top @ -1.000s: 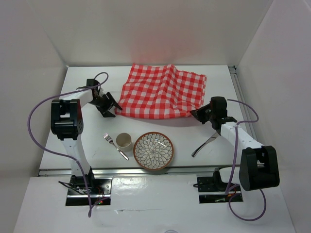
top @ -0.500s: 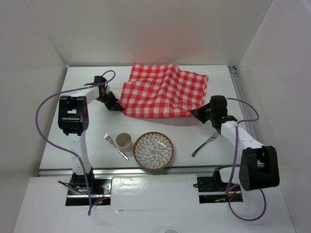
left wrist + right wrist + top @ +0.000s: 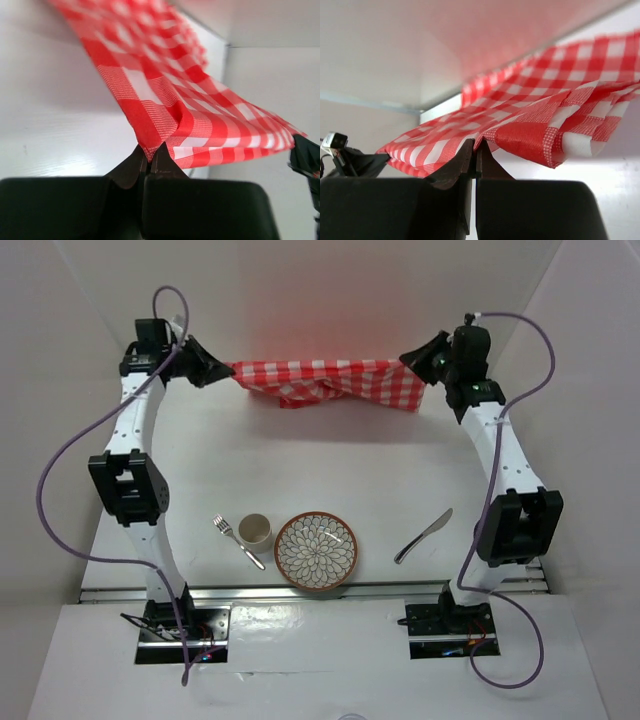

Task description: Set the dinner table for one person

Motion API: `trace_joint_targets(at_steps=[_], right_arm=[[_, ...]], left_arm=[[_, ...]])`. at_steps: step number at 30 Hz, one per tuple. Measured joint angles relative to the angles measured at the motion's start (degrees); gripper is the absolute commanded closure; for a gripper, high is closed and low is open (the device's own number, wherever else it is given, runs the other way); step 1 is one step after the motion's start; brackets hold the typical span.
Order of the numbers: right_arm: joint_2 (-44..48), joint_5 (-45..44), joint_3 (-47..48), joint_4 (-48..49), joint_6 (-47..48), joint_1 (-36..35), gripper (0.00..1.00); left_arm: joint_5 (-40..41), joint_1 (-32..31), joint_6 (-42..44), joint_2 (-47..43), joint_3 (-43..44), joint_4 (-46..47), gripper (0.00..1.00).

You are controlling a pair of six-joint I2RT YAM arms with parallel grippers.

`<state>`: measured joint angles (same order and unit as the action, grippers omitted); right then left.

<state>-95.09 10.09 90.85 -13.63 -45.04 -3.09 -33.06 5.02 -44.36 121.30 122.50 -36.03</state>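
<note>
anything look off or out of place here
The checked cloth is not lying flat: the left gripper and right gripper pinch its ends and hold it stretched above the table's far end, twisted and sagging mid-span. The knife and fork lie at slants. Nothing looks spilled or broken.

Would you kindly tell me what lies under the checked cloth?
Only bare table shows beneath the cloth, which hangs stretched between the left gripper and right gripper. The strip of table right behind the hanging cloth is hidden.

Cup beside bowl on dinner table
</note>
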Motion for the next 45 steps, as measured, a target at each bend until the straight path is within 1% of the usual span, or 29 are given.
trace_joint_targets(at_steps=[4, 7, 11, 15, 19, 23, 26, 33, 38, 41, 45], right_arm=[[1.7, 3.3, 6.6, -1.2, 5.2, -0.6, 1.0], [5.7, 5.4, 6.6, -2.7, 7.7, -0.9, 1.0], [14.1, 7.4, 4.7, -4.1, 10.0, -1.3, 1.0], [20.9, 8.7, 4.9, -5.0, 12.2, -1.3, 1.0], [22.2, 8.9, 7.4, -6.2, 14.4, -1.3, 1.0], [19.0, 8.8, 10.1, -7.0, 16.3, -1.3, 1.0], [13.8, 9.2, 12.6, -6.9, 17.3, -1.3, 1.0], [0.3, 9.5, 17.2, -3.8, 18.3, -1.2, 1.0], [-6.7, 9.0, 21.3, 0.7, 18.3, -1.2, 1.0], [-7.8, 8.8, 22.2, 3.5, 18.3, -1.2, 1.0], [-7.5, 8.3, 22.7, 7.8, 18.3, -1.2, 1.0]], left_arm=[[-6.3, 3.8, -1.6, -7.9, -1.0, 2.3, 1.0], [-10.3, 6.3, -2.7, -14.3, -1.9, 3.5, 1.0], [-15.6, 9.1, -4.2, -22.2, -3.5, 6.1, 1.0], [-20.0, 10.6, -5.6, -26.1, -3.7, 7.6, 1.0], [-22.8, 11.0, -7.1, -26.4, -3.1, 8.0, 1.0], [-24.2, 11.2, -8.5, -24.5, -2.0, 8.4, 1.0], [-24.5, 11.2, -8.6, -21.0, 0.7, 9.0, 1.0], [-25.1, 10.1, -10.9, -7.4, 11.6, 10.7, 1.0], [-26.6, 9.7, -16.8, 1.2, 17.2, 17.9, 1.0], [-27.9, 9.7, -22.3, 4.7, 19.4, 24.3, 1.0], [-28.9, 9.7, -28.0, 6.0, 20.6, 31.5, 1.0]])
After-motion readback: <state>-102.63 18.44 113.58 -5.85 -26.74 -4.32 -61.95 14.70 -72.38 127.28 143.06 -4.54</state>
